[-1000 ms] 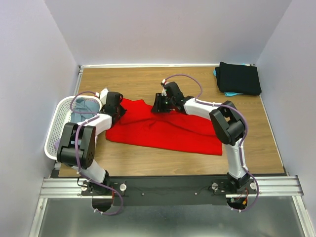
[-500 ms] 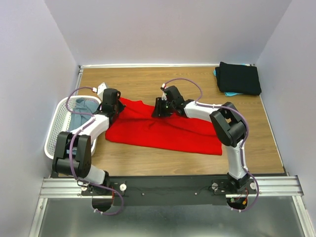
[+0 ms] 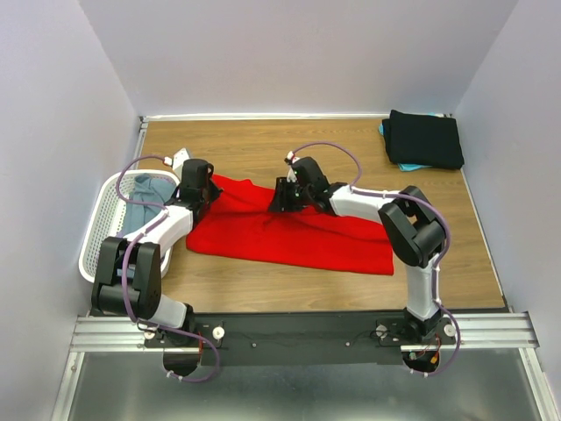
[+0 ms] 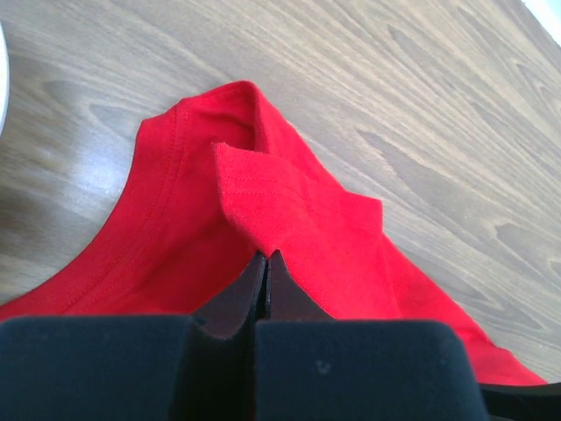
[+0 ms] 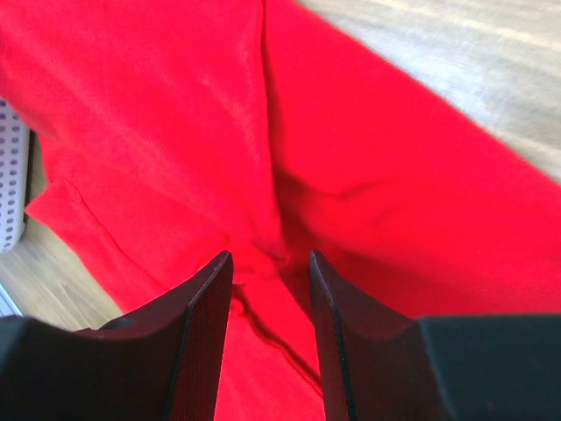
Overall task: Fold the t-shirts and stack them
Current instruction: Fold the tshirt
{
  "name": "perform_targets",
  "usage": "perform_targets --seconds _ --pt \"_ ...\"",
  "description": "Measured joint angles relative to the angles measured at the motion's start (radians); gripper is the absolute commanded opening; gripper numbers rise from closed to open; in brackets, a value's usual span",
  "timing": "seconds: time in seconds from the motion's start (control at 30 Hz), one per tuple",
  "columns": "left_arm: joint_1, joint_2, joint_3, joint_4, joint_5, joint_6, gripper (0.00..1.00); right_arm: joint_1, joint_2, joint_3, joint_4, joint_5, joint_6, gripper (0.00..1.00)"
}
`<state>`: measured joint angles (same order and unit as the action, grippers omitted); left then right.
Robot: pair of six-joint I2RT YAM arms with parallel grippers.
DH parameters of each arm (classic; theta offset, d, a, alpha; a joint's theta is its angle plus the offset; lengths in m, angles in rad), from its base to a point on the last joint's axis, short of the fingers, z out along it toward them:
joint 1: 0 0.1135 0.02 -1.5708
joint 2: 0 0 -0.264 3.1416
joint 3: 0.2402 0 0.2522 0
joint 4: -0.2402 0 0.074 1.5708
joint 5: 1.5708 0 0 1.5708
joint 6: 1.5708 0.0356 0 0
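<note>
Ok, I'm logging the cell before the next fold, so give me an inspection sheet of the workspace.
Surface: wooden table.
Job's things: red t-shirt spread rumpled mid-table; black shirt folded on a teal one, far right corner.
Clutter: white mesh basket at the left edge, holding grey-blue cloth.
Grippers: left end effector shut on a fold of the red t-shirt; right end effector open, straddling a crease.
Cables: purple cables loop above both arms.
Surroundings: pale walls; metal rail at the near edge.
</note>
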<state>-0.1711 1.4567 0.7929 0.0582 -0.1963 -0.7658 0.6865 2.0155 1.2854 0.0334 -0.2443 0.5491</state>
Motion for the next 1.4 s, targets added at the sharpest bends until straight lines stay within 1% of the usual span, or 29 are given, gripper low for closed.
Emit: perform_targets --seconds 0.03,0.07,0.1,0.13,0.17,0.23,0.27,0.3,0.33,0.43,0.5,0.53,0.6,0.97,1.27,1.33,1.4 --pt "0.000 0.000 -0.002 0.000 0.000 0.000 0.00 0.003 -0.002 -0.005 0.004 0.000 0.000 0.45" --pt "0.000 0.000 -0.005 0.001 0.000 0.001 0.02 0.006 -0.005 -0.013 0.007 0.000 0.000 0.43" --pt "0.000 0.000 -0.008 0.001 0.000 0.002 0.02 0.009 -0.006 -0.019 0.009 0.000 0.002 0.42" --pt "0.000 0.000 -0.010 0.002 0.001 0.003 0.04 0.012 -0.008 -0.025 0.010 0.001 0.004 0.39" --pt "0.000 0.000 -0.015 0.004 0.002 0.003 0.09 0.016 -0.008 -0.031 0.011 0.000 0.004 0.36" --pt "0.000 0.000 -0.023 0.006 0.008 0.005 0.11 0.019 -0.008 -0.039 0.014 0.000 0.008 0.30" --pt "0.000 0.000 -0.027 0.008 0.010 0.007 0.15 0.021 -0.008 -0.044 0.018 0.001 0.012 0.28" --pt "0.000 0.000 -0.031 0.010 0.012 0.008 0.16 0.021 -0.008 -0.047 0.019 0.001 0.011 0.26" --pt "0.000 -0.001 -0.034 0.013 0.013 0.009 0.17 0.021 -0.008 -0.053 0.023 0.001 0.014 0.22" --pt "0.000 -0.001 -0.049 0.019 0.017 0.010 0.17 0.021 -0.010 -0.068 0.030 0.003 0.019 0.17" --pt "0.000 -0.001 -0.055 0.023 0.018 0.010 0.16 0.021 -0.010 -0.078 0.034 0.004 0.019 0.15" --pt "0.000 -0.001 -0.057 0.023 0.019 0.010 0.14 0.021 -0.010 -0.085 0.040 0.004 0.021 0.13" --pt "0.000 -0.001 -0.058 0.023 0.019 0.010 0.14 0.021 -0.010 -0.095 0.049 0.004 0.023 0.11" --pt "0.000 -0.005 -0.041 0.024 0.037 0.013 0.15 0.021 -0.011 -0.110 0.071 0.006 0.026 0.09" --pt "0.000 -0.063 -0.063 0.007 0.032 -0.017 0.14 0.022 -0.020 -0.120 0.084 0.013 0.026 0.09" --pt "0.000 -0.058 -0.091 0.014 0.034 -0.022 0.20 0.021 -0.020 -0.122 0.086 0.013 0.026 0.10" --pt "0.000 -0.045 -0.109 0.021 0.036 -0.026 0.29 0.022 -0.020 -0.122 0.089 0.012 0.026 0.12"
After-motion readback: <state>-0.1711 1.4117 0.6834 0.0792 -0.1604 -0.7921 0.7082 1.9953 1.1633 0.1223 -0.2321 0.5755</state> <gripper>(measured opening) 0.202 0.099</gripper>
